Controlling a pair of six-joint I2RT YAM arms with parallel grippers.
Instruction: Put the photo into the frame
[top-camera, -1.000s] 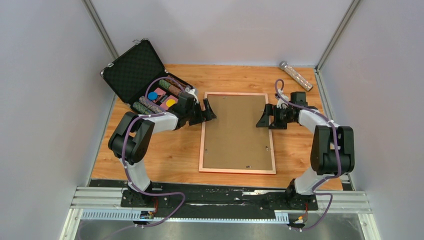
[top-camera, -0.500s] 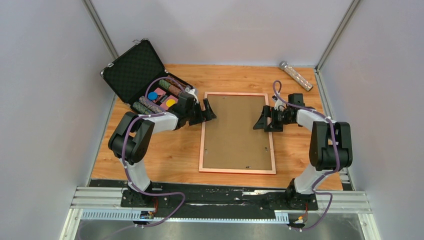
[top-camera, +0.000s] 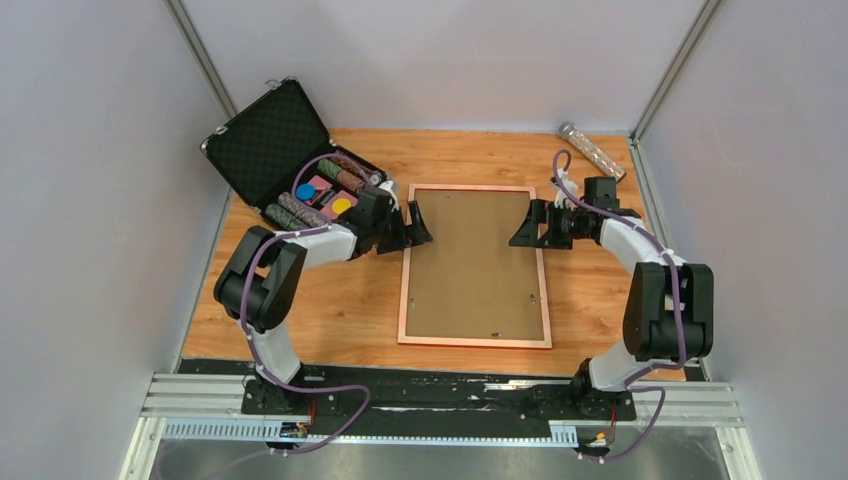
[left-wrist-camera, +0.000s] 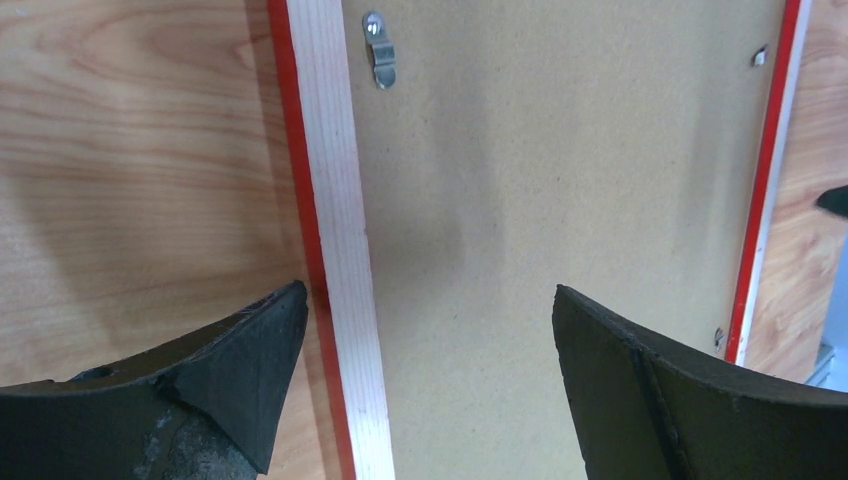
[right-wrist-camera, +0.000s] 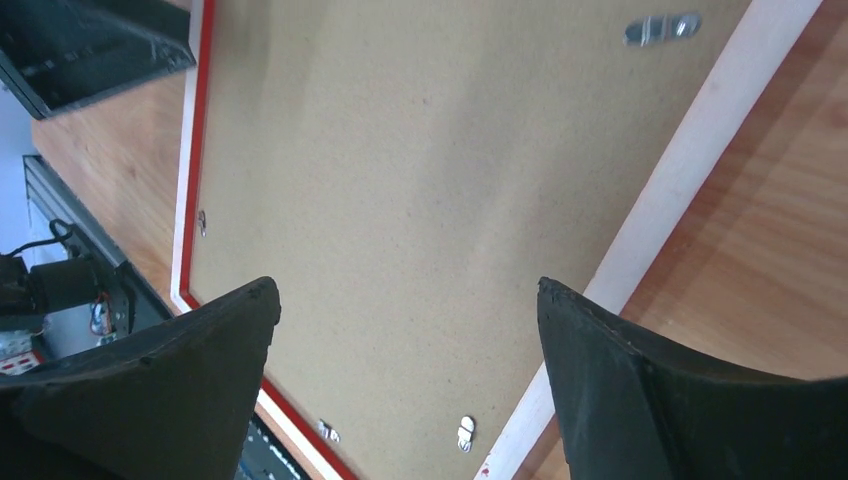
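1. What's just changed: the right tool (top-camera: 522, 225) has slid a bit toward the far end of the frame (top-camera: 404, 290) and spread its jaws slightly wider than a second ago. It's now wide open with nothing in it, hanging over the frame's right rail.
2. The left tool (top-camera: 420, 222) hasn't budged. It's fully open and empty, with its jaws either side of the left rail near the far corner.
3. The frame lies face down in the middle of the bench (top-camera: 300, 300), in the same spot as before, with the brown backing board (top-camera: 472, 270) sitting inside it. Small metal clips (left-wrist-camera: 379, 49) show along the rails.
4. The photo isn't visible in any view, so I can't tell if it's already under that board.
5. My read: both tools are lining up on the far corners, maybe to lift or flip the frame, or to work the clips. No grip yet, so nothing's committed.
6. The open black case (top-camera: 270, 140) at the back left is unchanged.
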